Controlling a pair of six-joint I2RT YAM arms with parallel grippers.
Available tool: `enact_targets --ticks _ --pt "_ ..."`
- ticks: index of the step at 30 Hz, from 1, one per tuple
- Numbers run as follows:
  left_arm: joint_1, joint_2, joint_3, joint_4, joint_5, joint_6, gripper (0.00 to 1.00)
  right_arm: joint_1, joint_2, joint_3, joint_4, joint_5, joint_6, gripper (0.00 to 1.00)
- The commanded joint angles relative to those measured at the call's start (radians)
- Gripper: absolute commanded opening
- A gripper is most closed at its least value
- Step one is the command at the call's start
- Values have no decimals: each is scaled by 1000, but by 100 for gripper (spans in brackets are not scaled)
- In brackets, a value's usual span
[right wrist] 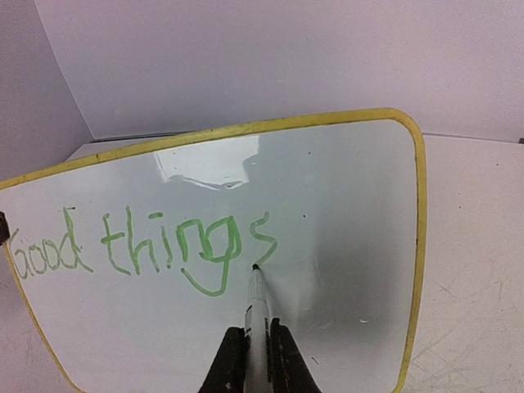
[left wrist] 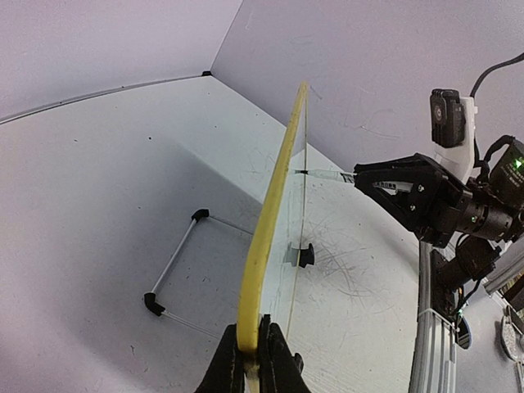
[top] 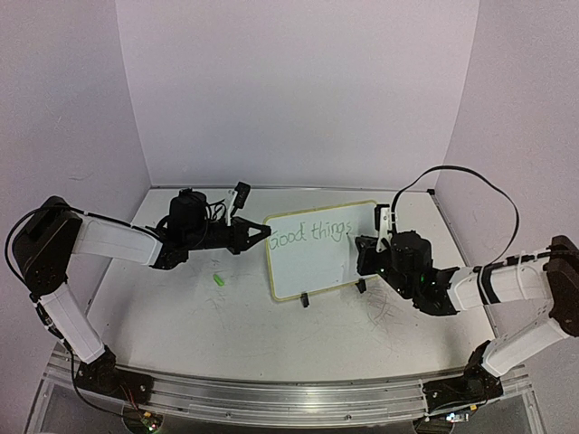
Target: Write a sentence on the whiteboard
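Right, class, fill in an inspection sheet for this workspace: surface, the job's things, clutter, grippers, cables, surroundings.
Surface: white tabletop, with grey scratches near the board's feet.
Job's things: whiteboard stands upright and has a yellow rim; sentence reads only "Good things", in green.
Clutter: small green piece, perhaps a marker cap, lies left of the board.
Grippers: left gripper is shut on the whiteboard's edge; right gripper is shut on a marker, its tip at the board.
Cables: black cable loops above the right arm.
Surroundings: plain pale walls on three sides; metal rail at the near edge.
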Motion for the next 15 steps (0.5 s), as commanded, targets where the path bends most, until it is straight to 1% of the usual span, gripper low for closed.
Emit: enact_targets --ticks 1,12,15 --pt "6 -31 8 15 -36 64 0 4 30 24 17 5 7 0" --pt "6 -28 5 14 -40 62 0 4 30 46 33 37 -17 0" --pt "6 -28 3 14 -41 62 0 4 11 32 54 16 -42 0"
